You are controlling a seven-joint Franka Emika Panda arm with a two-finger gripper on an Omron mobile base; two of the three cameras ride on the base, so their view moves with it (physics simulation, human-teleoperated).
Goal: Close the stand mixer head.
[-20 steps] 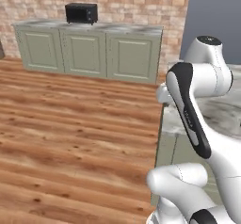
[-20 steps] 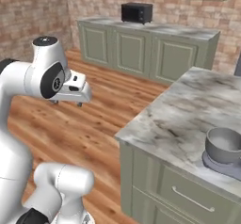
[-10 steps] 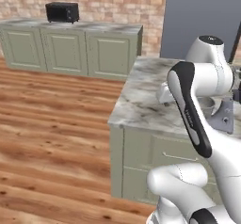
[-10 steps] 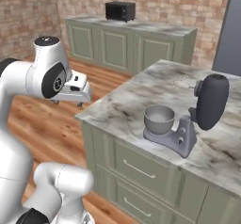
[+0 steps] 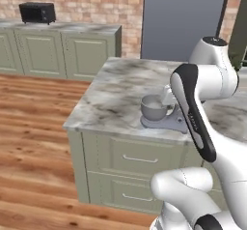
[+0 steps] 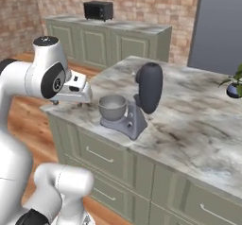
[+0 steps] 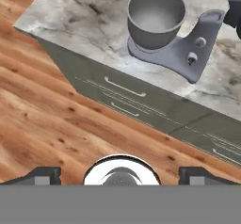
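Gripper [image 7: 120, 175] is wide open, nothing btwn its two dark finger tips [image 7: 43, 175]. It hangs over the wood floor [image 7: 42, 115], just off the near edge of the island counter [image 6: 198, 120], w/ the drawer fronts [image 7: 123, 92] ahead of it. In the right base view the hand [image 6: 75, 89] sits left of the mixer, near the counter's left corner, not touching anything.

The stand mixer head [image 6: 149, 87] is dark grey & tilted up, standing almost upright over the hinge post. It is on the counter, near the near edge. The grey metal bowl [image 6: 112, 108] sits on the flat pale base [image 6: 124, 125], just left of the head. Bowl looks empty.

Far back, a black toaster oven [image 5: 36, 12] sits on the wall counter. A plant in a dark pot [image 6: 233, 88] is at the far right of the island.
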